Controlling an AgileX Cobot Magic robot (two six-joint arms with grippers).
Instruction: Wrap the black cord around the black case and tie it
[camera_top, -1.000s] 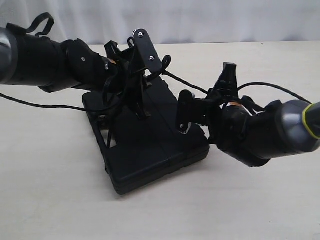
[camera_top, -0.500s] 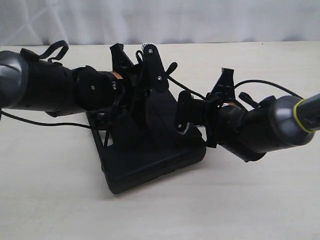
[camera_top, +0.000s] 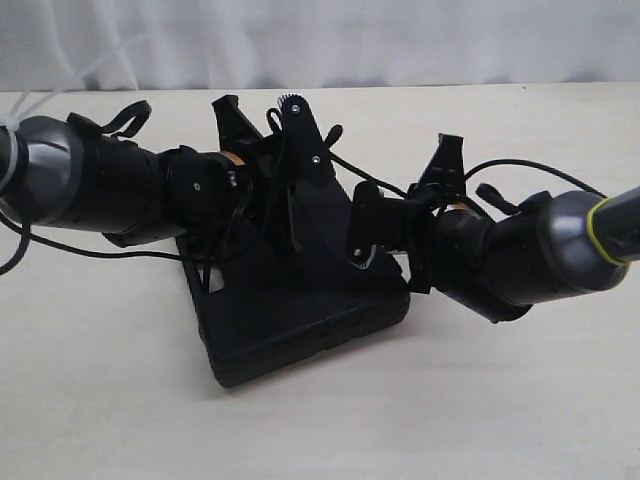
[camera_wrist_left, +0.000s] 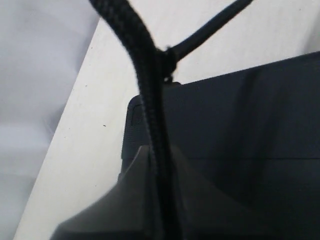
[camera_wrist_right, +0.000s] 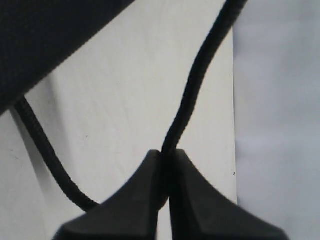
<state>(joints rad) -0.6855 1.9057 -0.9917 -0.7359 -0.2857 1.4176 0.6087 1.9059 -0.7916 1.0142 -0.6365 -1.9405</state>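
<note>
The black case (camera_top: 300, 310) lies flat in the middle of the table. My left gripper (camera_top: 291, 228) hangs over its far half, shut on the black cord (camera_wrist_left: 150, 100), which runs up between the jaws and crosses a second strand close to the case's edge (camera_wrist_left: 240, 125). From there the cord (camera_top: 372, 181) stretches right, above the table. My right gripper (camera_top: 366, 238) sits at the case's right edge, shut on another stretch of the cord (camera_wrist_right: 192, 90). A slack strand (camera_wrist_right: 45, 155) curves from under the case corner (camera_wrist_right: 45, 40) to the jaws.
The beige table (camera_top: 480, 400) ends at a white curtain (camera_top: 400, 40) behind. Thin smooth arm cables trail over the table at the left (camera_top: 60, 245) and arch above the right arm (camera_top: 540, 168).
The left gripper has hardly moved over the case's far end but has turned. The case's near end has slid slightly left. The right gripper has hardly moved.
</note>
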